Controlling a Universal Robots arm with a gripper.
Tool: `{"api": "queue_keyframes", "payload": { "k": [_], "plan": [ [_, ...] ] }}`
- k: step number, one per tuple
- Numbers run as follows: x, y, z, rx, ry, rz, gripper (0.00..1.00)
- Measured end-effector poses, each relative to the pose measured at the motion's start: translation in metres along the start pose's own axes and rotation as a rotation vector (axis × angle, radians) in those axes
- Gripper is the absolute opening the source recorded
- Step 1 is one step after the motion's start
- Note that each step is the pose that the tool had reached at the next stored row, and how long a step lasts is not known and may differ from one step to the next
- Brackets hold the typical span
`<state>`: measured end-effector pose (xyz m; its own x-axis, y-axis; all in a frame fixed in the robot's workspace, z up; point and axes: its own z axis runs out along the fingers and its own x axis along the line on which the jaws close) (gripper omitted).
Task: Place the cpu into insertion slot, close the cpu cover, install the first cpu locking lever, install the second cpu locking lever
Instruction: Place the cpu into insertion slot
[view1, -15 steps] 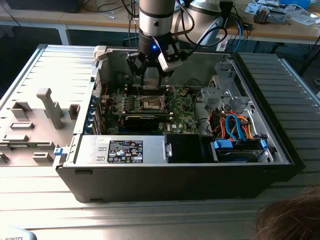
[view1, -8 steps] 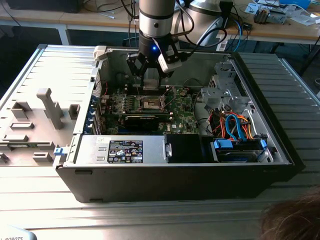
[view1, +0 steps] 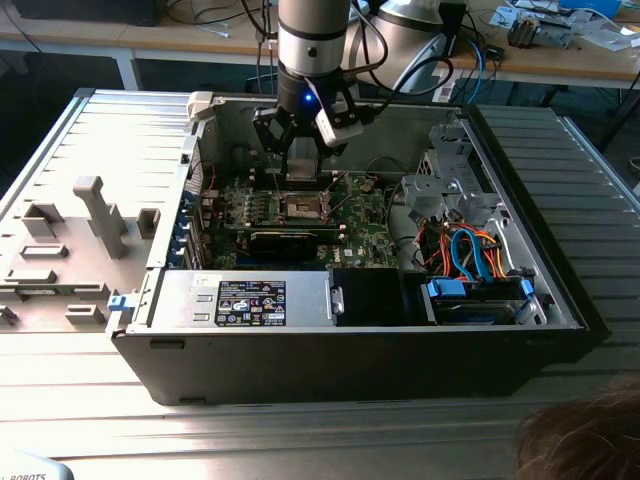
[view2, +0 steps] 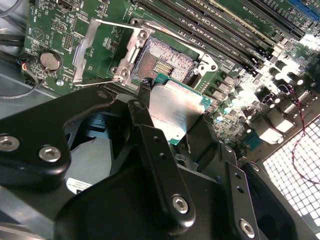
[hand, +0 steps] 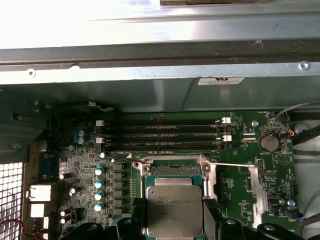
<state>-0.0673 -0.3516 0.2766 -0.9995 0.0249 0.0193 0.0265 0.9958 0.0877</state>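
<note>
- The gripper (view1: 301, 168) is clamped on the cpu (view2: 175, 107), with black fingers (view2: 145, 97) pressing two opposite edges.
- The cpu hangs beside the insertion slot (view2: 162, 60), whose contacts lie exposed.
- The cpu cover (view2: 131, 47) is flipped open.

Most of insertion slot (hand: 177, 170) behind cpu (hand: 175, 210)

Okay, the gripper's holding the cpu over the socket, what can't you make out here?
- Whether the cpu touches the insertion slot: second wrist view, the cpu covers the slot's near edge.
- One edge of the cpu: first wrist view, cut off by the picture's edge, beside the gripper.
- The cpu's underside: faces away in both wrist views.
</note>
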Motion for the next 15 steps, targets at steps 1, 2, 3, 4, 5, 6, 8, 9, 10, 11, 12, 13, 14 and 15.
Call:
{"api": "queue_keyframes", "payload": {
  "k": [1,2,3,4,5,6,8,9,10,11,12,13,14,15],
  "plan": [
    [0.0001,0.0000,0.0003,0.0000,0.0000,0.000,0.54],
    [0.0001,0.0000,0.0005,0.0000,0.0000,0.000,0.54],
    [0.0001,0.0000,0.0006,0.0000,0.0000,0.000,0.54],
    [0.0001,-0.0001,0.0008,-0.0001,0.0000,0.000,0.54],
    [0.0001,-0.0001,0.0010,-0.0001,0.0000,0.000,0.54],
    [0.0001,-0.0001,0.0011,0.0000,0.0000,0.000,0.54],
    [0.0003,-0.0002,0.0020,0.0000,0.0000,0.000,0.54],
    [0.0003,-0.0002,0.0022,-0.0001,0.0000,0.000,0.54],
    [0.0004,-0.0002,0.0023,-0.0001,0.0000,0.000,0.54],
    [0.0006,-0.0002,0.0025,-0.0001,0.0000,0.000,0.54],
    [0.0007,-0.0002,0.0027,0.0000,0.0000,0.000,0.54],
    [0.0008,-0.0003,0.0029,-0.0001,0.0000,0.000,0.54],
    [0.0009,-0.0003,0.0030,0.0000,0.0000,0.000,0.54],
    [0.0010,-0.0003,0.0031,0.0000,0.0000,0.000,0.54]
  ]
}}
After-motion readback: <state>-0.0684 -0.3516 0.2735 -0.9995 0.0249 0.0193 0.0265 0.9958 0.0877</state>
